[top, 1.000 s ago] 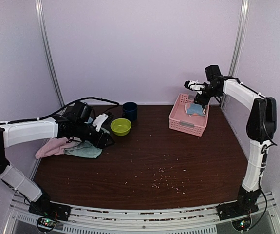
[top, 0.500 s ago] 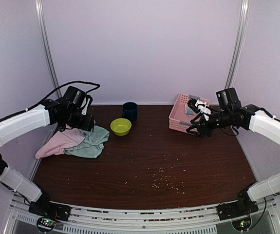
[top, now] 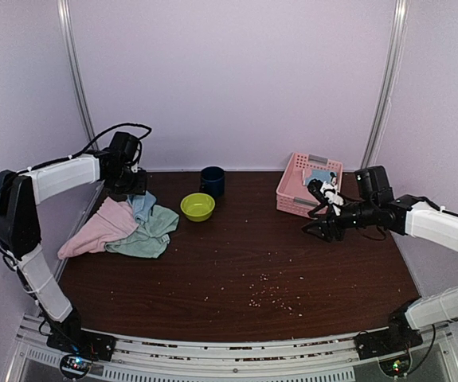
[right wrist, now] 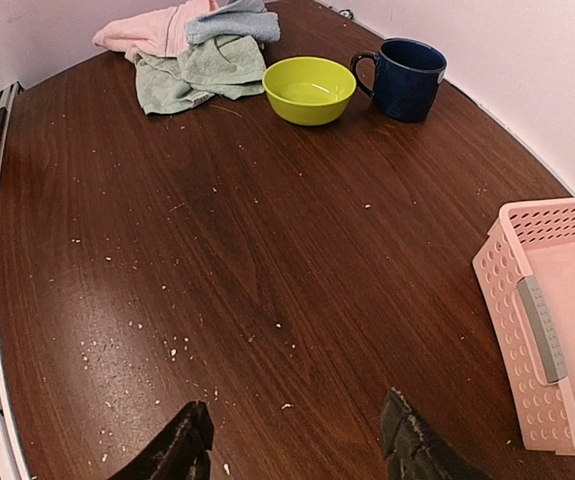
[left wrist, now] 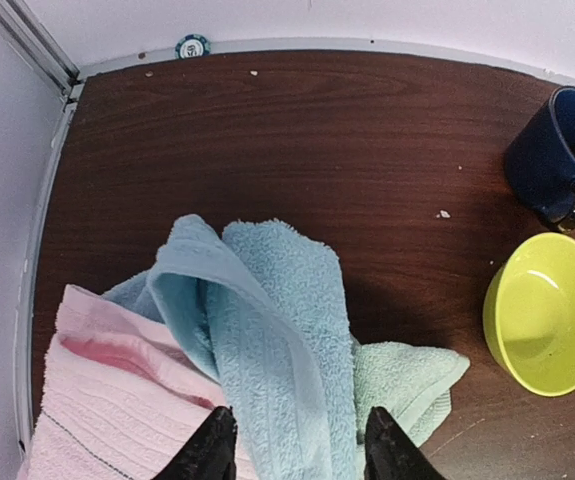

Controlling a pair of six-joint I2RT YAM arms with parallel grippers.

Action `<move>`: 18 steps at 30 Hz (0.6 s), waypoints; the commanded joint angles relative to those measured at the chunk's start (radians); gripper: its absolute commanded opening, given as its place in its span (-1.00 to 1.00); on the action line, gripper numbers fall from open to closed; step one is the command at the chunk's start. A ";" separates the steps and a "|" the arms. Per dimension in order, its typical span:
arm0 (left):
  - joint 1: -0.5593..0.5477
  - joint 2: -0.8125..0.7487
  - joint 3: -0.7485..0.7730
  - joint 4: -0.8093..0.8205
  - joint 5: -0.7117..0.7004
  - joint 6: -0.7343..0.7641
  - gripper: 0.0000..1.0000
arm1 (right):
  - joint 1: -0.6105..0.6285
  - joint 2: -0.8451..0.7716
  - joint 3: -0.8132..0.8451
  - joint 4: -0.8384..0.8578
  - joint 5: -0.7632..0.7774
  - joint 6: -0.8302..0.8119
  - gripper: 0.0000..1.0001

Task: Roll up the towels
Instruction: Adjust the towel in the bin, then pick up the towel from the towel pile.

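Three towels lie heaped at the table's left rear: a pink one [top: 93,231], a pale blue one [top: 142,205] folded across the top, and a mint green one [top: 153,236]. My left gripper [top: 133,189] hovers over the heap's far end. In the left wrist view it [left wrist: 297,455] is open, with the pale blue towel [left wrist: 267,330] lying under the gap, the pink towel [left wrist: 107,400] to the left and the mint one [left wrist: 407,375] to the right. My right gripper [top: 315,227] is open above bare wood [right wrist: 297,455]. A light blue cloth [top: 321,174] shows inside the basket.
A lime-green bowl [top: 197,207] and a dark blue mug [top: 212,181] stand at the back centre. The pink lattice basket [top: 302,203] sits at the back right, just behind my right gripper. Pale crumbs [top: 272,290] are scattered over the middle of the table.
My right arm moved from over the basket to above the table in front of it. My left gripper drew back toward the rear left, and the pale blue towel now shows on top of the heap.
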 commanded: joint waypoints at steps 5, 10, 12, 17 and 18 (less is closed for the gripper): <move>0.002 0.148 0.117 0.062 0.004 -0.023 -0.26 | -0.004 0.068 0.026 -0.027 -0.001 -0.060 0.20; 0.004 0.211 0.178 0.036 -0.022 -0.011 -0.71 | 0.001 0.129 0.053 -0.071 -0.020 -0.089 0.19; 0.004 0.220 0.192 0.019 -0.036 -0.006 -0.84 | 0.004 0.141 0.062 -0.087 -0.021 -0.098 0.19; 0.004 0.202 0.206 -0.028 -0.046 0.000 -0.65 | 0.004 0.136 0.056 -0.087 -0.015 -0.102 0.19; 0.004 0.191 0.196 -0.030 -0.039 -0.007 -0.58 | 0.003 0.134 0.054 -0.087 -0.015 -0.105 0.19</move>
